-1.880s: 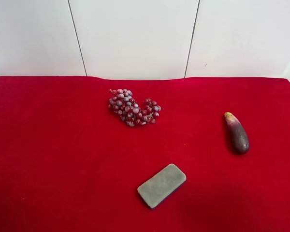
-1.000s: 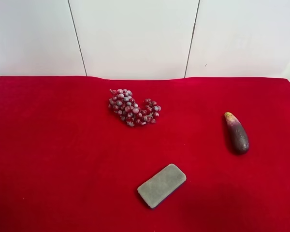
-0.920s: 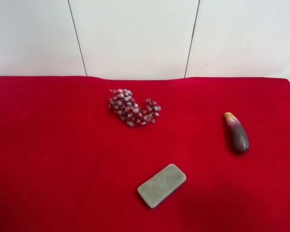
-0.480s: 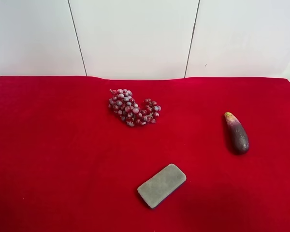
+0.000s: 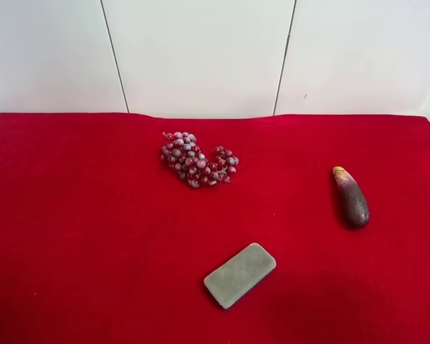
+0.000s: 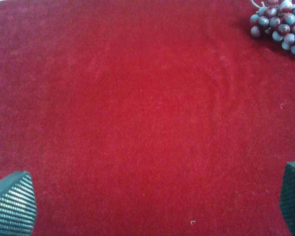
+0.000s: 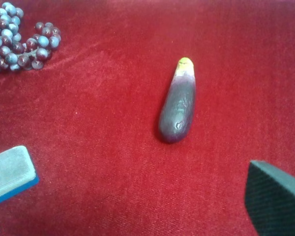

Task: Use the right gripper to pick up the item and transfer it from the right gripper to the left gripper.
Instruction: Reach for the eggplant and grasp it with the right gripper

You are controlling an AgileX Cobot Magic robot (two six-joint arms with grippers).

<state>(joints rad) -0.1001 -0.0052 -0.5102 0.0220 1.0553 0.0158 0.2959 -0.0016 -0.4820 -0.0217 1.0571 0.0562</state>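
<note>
Lying flat: item, dark-purple, yellowish stem end.

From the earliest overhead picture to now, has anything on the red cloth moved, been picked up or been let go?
Nothing visibly changed. The eggplant, the grapes and the grey block lie where they were on the red cloth, all untouched. No arm has come into the exterior high view.
</note>
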